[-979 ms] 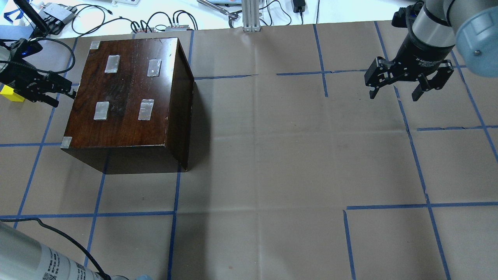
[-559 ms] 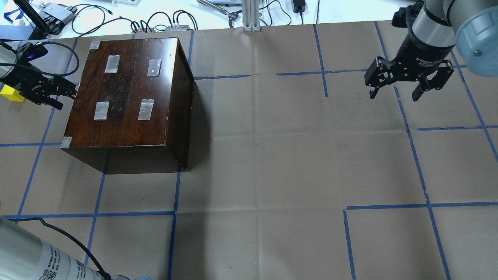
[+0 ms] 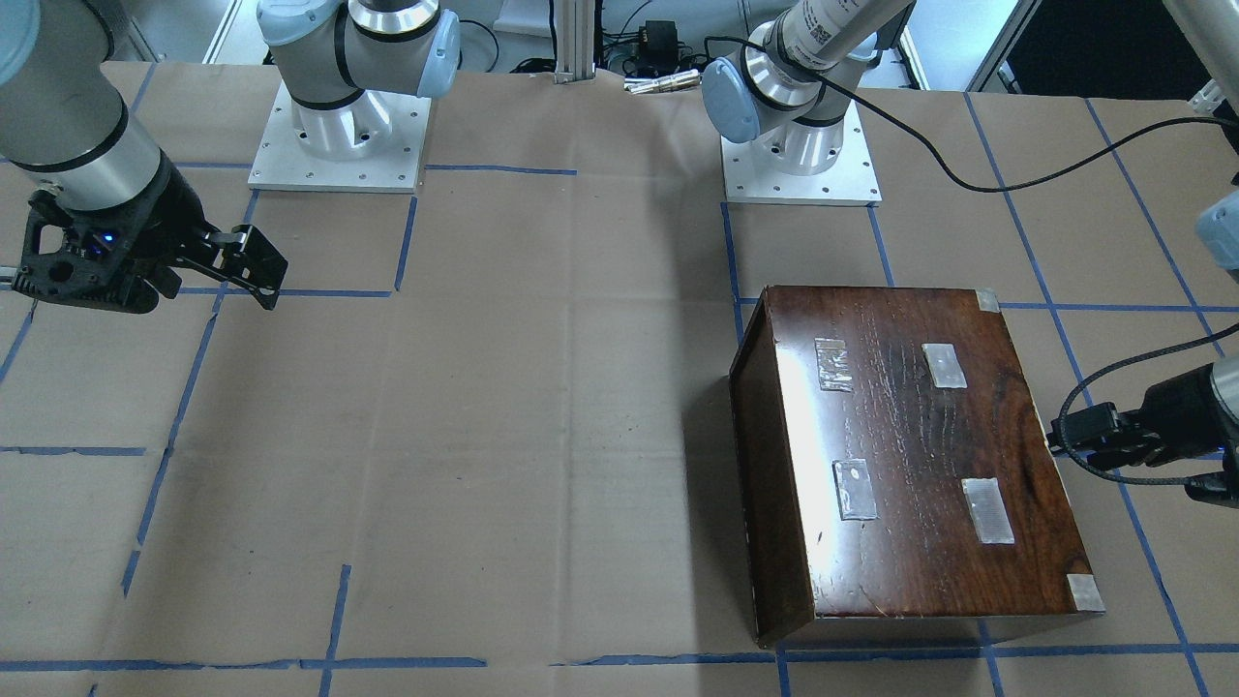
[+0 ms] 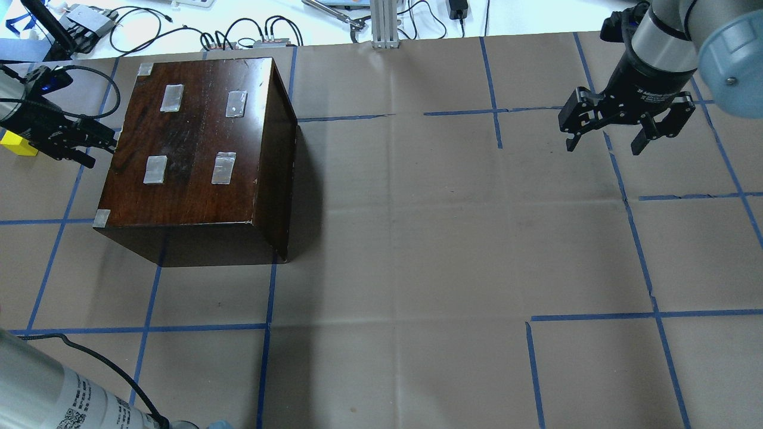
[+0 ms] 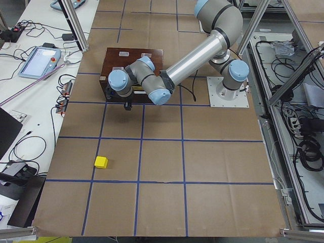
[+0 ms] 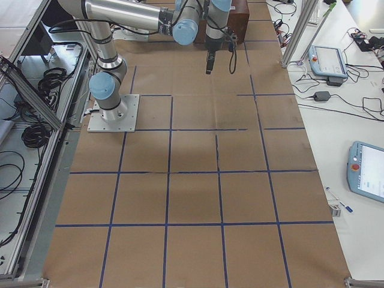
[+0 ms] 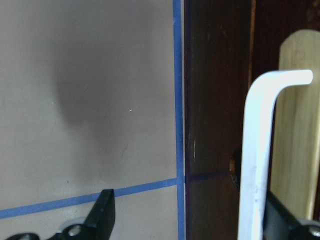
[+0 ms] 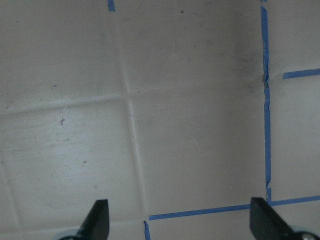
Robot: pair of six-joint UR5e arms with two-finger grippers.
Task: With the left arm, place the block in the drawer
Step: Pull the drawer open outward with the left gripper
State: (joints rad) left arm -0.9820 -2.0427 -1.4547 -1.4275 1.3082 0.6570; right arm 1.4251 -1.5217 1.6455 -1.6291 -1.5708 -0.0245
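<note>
Hovering left gripper (image 4: 98, 146), perhaps touching cabinet (image 4: 191, 149)

Left arm (image 5: 195, 58) runs from its base plate (image 5: 228, 98) across to the cabinet (image 5: 114, 61), with the wrist joints bunched against the cabinet's near side. Gripper (image 5: 127, 105) is only a small dark shape under the wrist; jaws not readable here. Block (image 5: 101, 162) sits alone on the paper (image 5: 223, 162), well apart from the cabinet and near a blue tape line (image 5: 152, 181). Tablet (image 5: 38, 61) lies on the white side bench (image 5: 30, 30).
</note>
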